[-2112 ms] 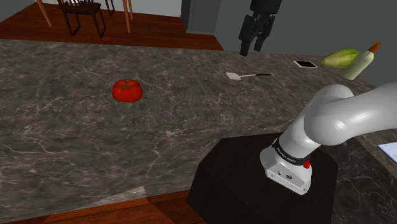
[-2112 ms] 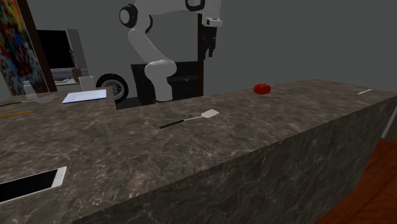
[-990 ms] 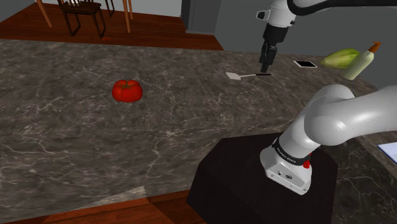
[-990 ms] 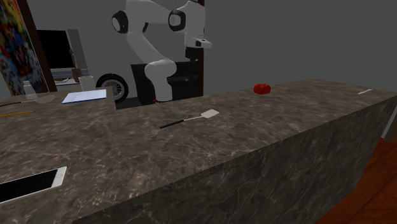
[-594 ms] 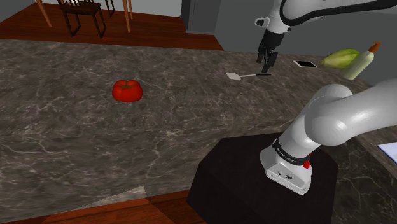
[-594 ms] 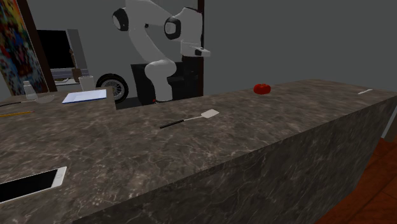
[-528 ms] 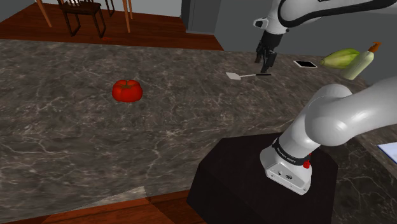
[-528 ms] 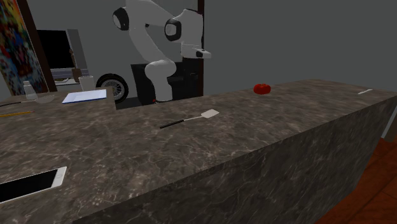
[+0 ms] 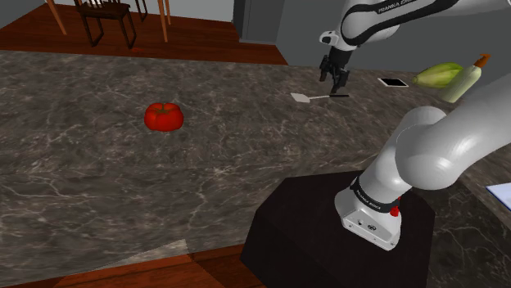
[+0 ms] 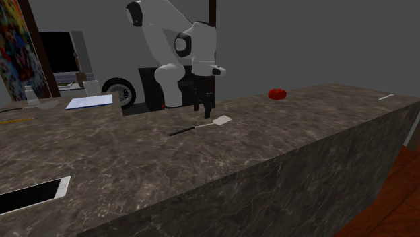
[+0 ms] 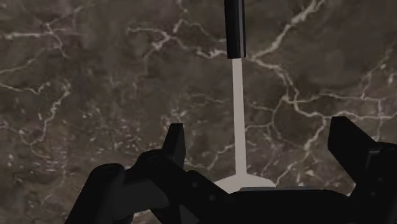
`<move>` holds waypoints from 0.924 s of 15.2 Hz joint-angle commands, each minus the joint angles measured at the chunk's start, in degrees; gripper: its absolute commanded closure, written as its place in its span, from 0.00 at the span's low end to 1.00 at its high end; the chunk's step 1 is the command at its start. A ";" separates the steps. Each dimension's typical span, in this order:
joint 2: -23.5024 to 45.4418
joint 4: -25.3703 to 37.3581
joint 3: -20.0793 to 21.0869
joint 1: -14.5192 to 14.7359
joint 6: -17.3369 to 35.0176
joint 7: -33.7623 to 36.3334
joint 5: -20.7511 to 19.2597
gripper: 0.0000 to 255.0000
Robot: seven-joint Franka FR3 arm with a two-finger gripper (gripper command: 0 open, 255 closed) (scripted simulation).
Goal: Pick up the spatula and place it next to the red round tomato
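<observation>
A spatula point(image 9: 315, 97) with a pale blade and shaft and a black handle lies flat on the dark marble counter point(image 9: 205, 164). My black gripper point(image 9: 334, 83) hangs open just above its shaft, touching nothing. In the wrist view the pale shaft of the spatula point(image 11: 238, 114) runs between the two spread fingers point(image 11: 173, 143), with the blade close to the hand and the black handle farther out. The second exterior view shows the gripper point(image 10: 204, 108) low over the spatula point(image 10: 202, 126). The red round tomato point(image 9: 164, 116) sits well off toward the shoulder view's left, also visible as the tomato point(image 10: 276, 93).
A phone point(image 9: 393, 82), a green vegetable point(image 9: 440, 75) and a pale bottle point(image 9: 465, 82) lie past the spatula at the shoulder view's right. A flat dark-screened device point(image 10: 33, 194) rests near the second exterior view's left edge. The stand point(image 9: 344, 237) is at the lower right.
The gripper has come down from high above the counter to just over the spatula's shaft, drifting slightly toward the shoulder view's right. Spatula and tomato have not moved.
</observation>
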 commanded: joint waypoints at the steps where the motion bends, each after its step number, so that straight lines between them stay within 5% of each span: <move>1: 2.00 -0.20 -1.43 0.71 2.41 -1.54 0.41 0.00; 6: 5.71 -2.17 -3.73 1.64 7.87 -2.65 1.41 0.00; 14: 5.71 -2.17 -3.71 1.62 7.86 -2.65 1.41 0.00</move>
